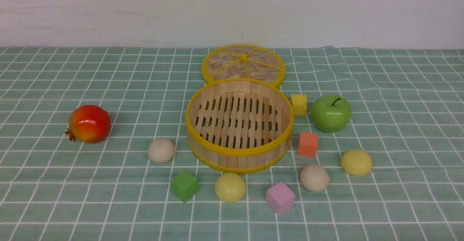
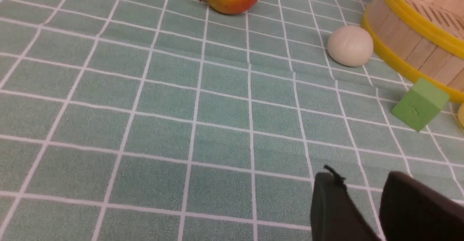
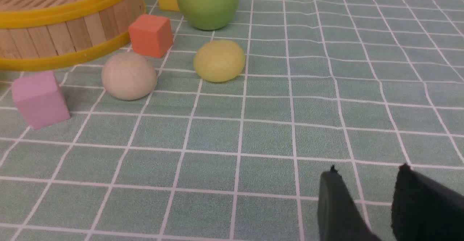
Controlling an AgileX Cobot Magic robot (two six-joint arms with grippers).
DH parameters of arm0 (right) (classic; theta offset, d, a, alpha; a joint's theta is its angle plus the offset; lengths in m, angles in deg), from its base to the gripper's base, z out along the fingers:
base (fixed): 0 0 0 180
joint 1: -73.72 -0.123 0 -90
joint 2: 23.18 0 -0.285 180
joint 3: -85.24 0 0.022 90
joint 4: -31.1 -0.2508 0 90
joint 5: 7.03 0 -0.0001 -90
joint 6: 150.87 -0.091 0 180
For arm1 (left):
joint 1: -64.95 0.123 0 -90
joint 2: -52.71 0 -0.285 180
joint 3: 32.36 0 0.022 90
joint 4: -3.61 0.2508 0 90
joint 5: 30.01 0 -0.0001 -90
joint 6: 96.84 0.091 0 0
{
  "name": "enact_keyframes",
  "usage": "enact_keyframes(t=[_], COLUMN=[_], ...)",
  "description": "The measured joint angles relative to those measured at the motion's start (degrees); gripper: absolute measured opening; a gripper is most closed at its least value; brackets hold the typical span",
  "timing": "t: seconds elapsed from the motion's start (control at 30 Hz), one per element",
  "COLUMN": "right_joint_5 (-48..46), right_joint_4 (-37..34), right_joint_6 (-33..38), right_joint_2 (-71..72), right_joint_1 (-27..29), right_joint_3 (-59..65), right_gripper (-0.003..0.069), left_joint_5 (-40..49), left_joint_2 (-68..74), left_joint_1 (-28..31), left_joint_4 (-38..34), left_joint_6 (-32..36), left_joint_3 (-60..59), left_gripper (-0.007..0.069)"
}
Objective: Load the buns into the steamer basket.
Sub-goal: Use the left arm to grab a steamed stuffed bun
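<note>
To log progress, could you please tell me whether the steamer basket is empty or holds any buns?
Empty: the steamer basket shows only its bare slatted floor, and all four buns lie outside on the cloth.

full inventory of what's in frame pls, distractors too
steamer basket: 1, light wood with yellow rims, centre of the cloth, nothing in it
lid: 1, woven, yellow rim, flat behind the basket
off-white buns: 2, one left of the basket, one front right
yellow buns: 2, pale yellow, one in front of the basket, one right, in front of the apple
yellow cube, orange cube: 1 each, right of the basket
green cube, pink cube: 1 each, in front
pomegranate: 1, red, far left
apple: 1, green, right
tablecloth: 1, green, white grid
left gripper: black, open, empty
right gripper: black, open, empty
</note>
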Motion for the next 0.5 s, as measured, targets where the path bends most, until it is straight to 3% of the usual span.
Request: enact_keyframes(t=[0.5], right_joint_5=[0.0], right_joint_4=[0.0], right_joint_6=[0.0], right_joint_2=[0.0], right_joint_1=[0.0], right_joint_3=[0.0], right_gripper=[0.0239], left_joint_5=[0.0], left_joint_2=[0.0], left_joint_1=[0.0], left_joint_4=[0.0], left_joint_6=[0.0], left_joint_3=[0.0], left_gripper=[0.0218])
